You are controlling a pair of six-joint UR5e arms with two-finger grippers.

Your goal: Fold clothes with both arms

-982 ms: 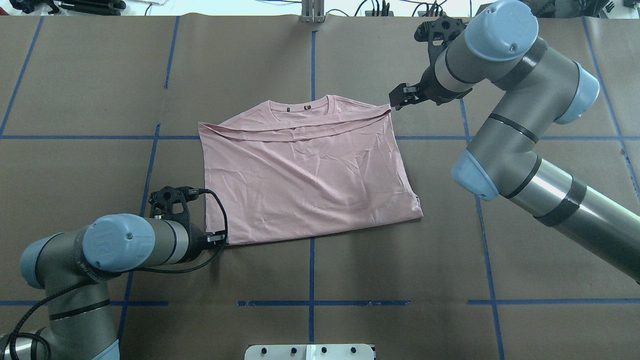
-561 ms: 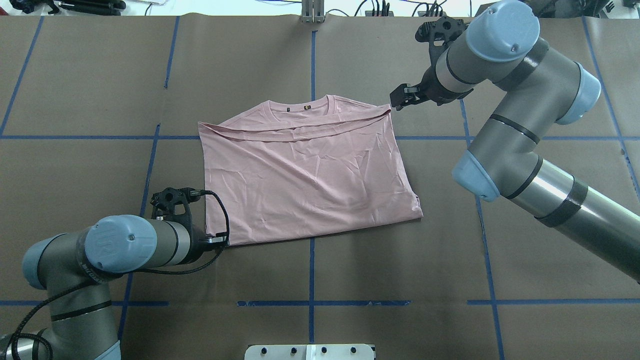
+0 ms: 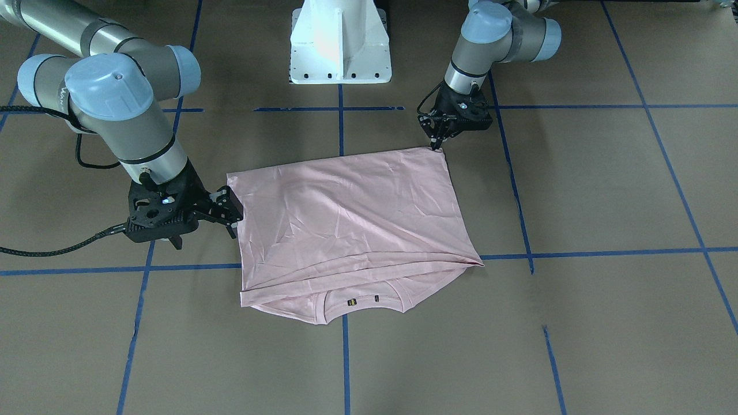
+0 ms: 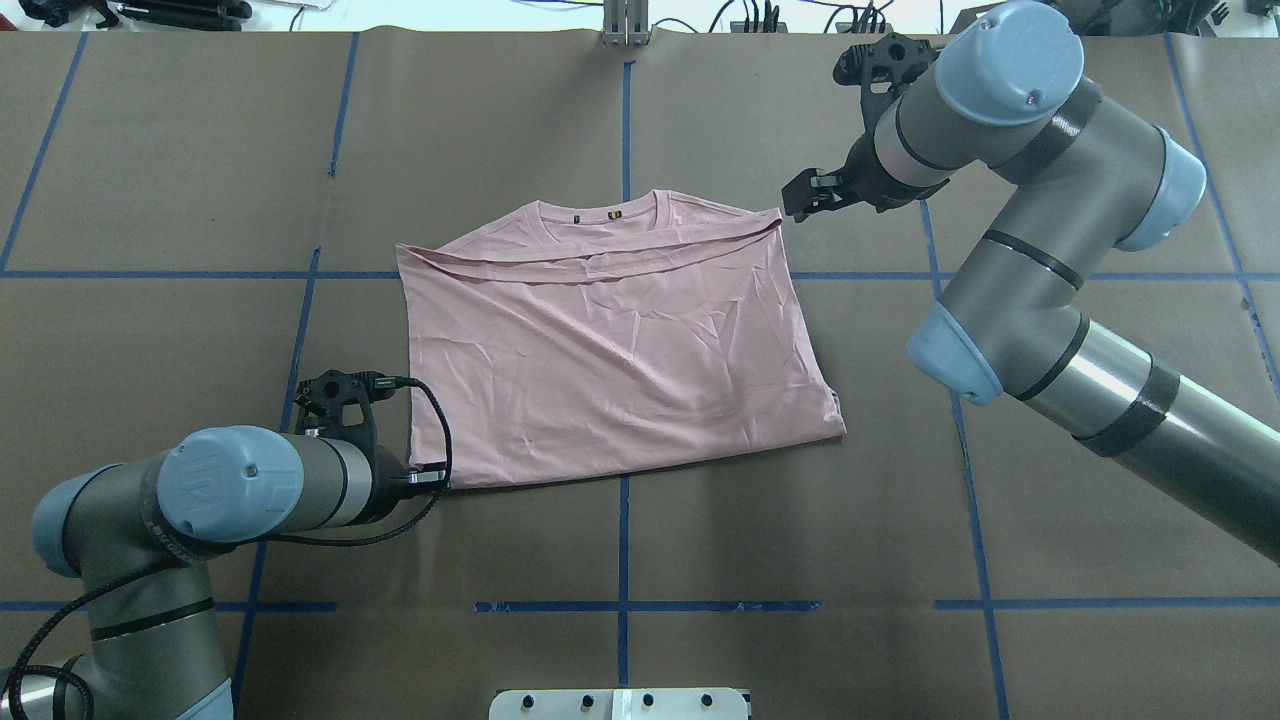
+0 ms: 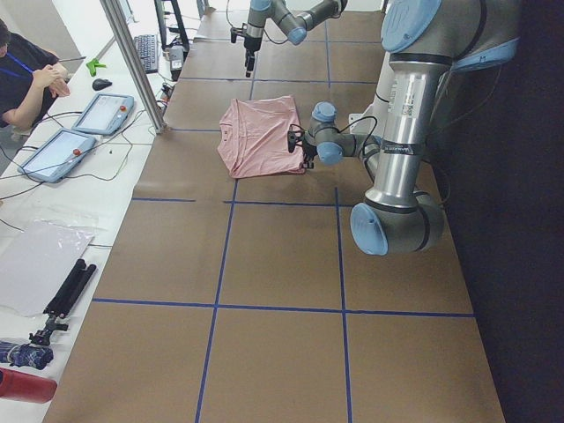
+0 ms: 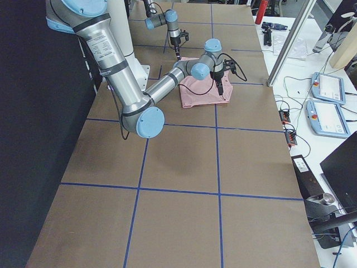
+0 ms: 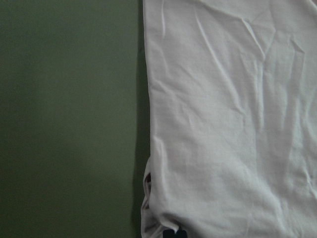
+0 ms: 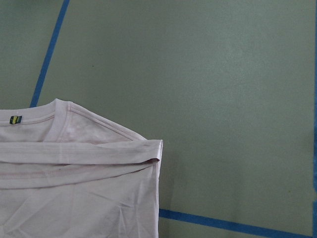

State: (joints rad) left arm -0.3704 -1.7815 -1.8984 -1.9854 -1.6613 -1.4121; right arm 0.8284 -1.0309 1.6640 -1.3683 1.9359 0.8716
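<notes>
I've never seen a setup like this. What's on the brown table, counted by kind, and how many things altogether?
Robot arms: 2 (left arm, right arm)
Pink T-shirt: 1
White base: 1
Total: 4

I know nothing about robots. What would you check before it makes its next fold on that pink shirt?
1. T-shirt folded once, lying flat: ok.
2. Layers lined up: not ok, top edge sits skewed below the collar.
3. Right end effector free of cloth: ok, open beside the far corner.
4. Left end effector gripping the near corner: ok.
5. Both well apart: ok, at opposite corners.
</notes>
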